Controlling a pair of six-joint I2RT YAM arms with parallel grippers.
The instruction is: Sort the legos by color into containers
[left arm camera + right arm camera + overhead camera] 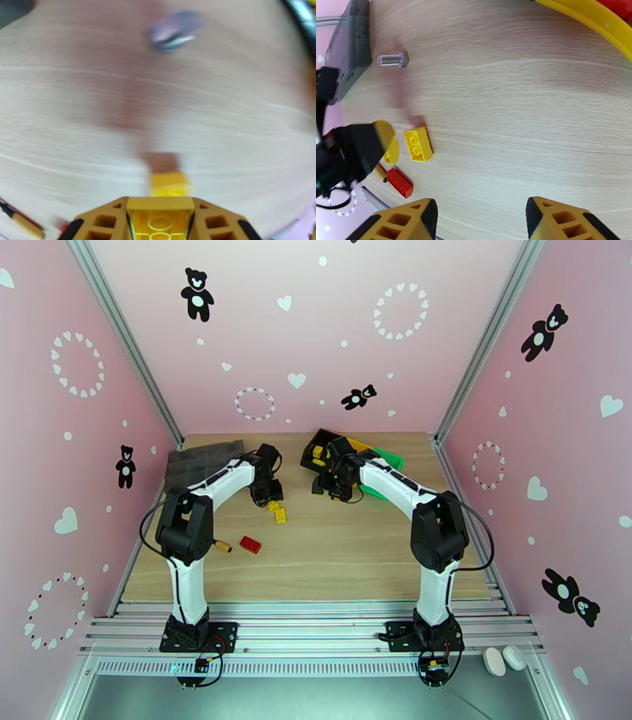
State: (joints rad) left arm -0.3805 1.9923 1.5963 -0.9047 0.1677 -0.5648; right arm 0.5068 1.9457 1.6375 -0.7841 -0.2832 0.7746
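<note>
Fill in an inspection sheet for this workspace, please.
Surface: light wooden table.
Job's things: loose yellow lego and red lego on the table; containers at the back.
Clutter: bolt, screwdriver, grey tray.
Grippers: left gripper shut on held yellow lego; right gripper open, empty.
Cables: black cables loop beside both arms.
Surroundings: pink walls with bear stickers.

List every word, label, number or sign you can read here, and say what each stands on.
No text can be read.
The pink walls: bear stickers and hearts alone, no letters.
The loose yellow lego and red lego: any raised marks too small to read.
The held yellow lego in the left gripper: blurred, no lettering shown.
</note>
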